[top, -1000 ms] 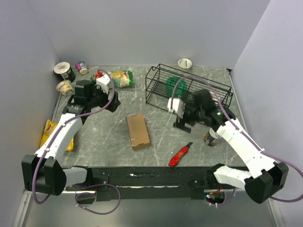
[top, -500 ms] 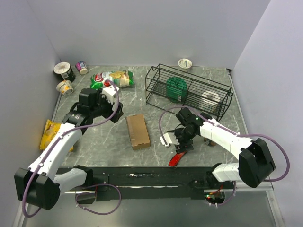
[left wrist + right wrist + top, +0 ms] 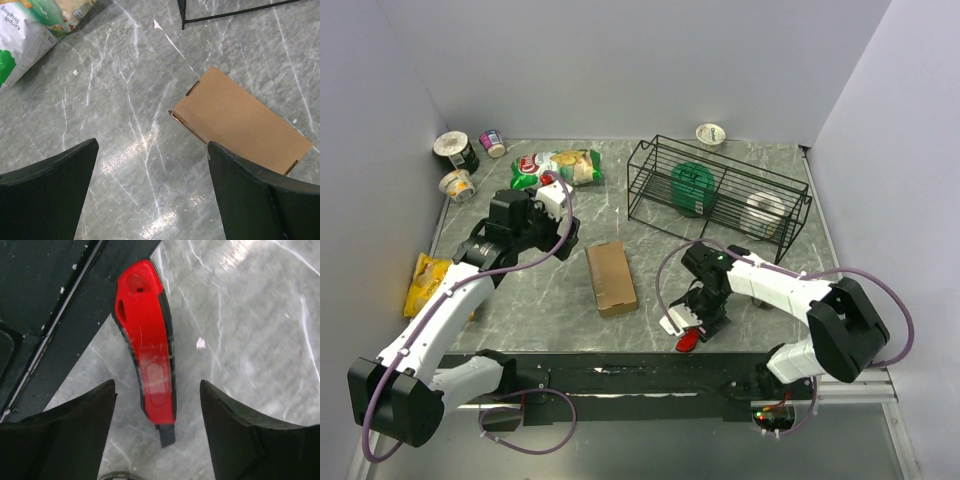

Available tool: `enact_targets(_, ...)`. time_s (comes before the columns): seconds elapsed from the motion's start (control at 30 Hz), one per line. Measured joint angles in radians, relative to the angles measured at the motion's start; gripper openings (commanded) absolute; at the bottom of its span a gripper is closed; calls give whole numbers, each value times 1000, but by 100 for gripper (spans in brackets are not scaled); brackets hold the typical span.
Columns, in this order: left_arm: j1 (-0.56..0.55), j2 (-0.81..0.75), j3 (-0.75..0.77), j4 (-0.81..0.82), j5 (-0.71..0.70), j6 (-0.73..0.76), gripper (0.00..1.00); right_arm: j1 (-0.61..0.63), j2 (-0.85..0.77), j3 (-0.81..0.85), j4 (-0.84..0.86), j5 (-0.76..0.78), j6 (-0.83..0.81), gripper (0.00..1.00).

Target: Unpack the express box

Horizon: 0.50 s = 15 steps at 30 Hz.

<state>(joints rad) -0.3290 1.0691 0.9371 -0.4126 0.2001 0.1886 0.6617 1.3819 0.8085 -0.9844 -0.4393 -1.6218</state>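
The express box [image 3: 611, 278] lies flat and closed mid-surface [image 3: 650, 250]. The left hand [image 3: 152, 145] hangs wide open at its 10 o'clock. The right hand [image 3: 157, 390], open too, straddles the red box cutter [image 3: 147, 355] at 4 o'clock.

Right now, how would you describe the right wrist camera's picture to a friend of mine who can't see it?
A red plastic utility knife with a black edge lies on the grey marbled tabletop, one end over a black strip. The right gripper hangs open above it, one dark finger on either side, not touching.
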Motion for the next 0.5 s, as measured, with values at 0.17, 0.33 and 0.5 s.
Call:
enact_targets(0.17, -1, 0, 0, 0, -16, 0, 96, 19, 39, -32, 77, 13, -29, 47)
enact_targets(0.33, 6, 0, 0, 5, -18, -11, 96, 21, 66, -23, 117, 30, -144, 33)
enact_targets(0.5, 48, -10, 0, 8, -20, -24, 96, -5, 75, -23, 195, 8, -269, 51)
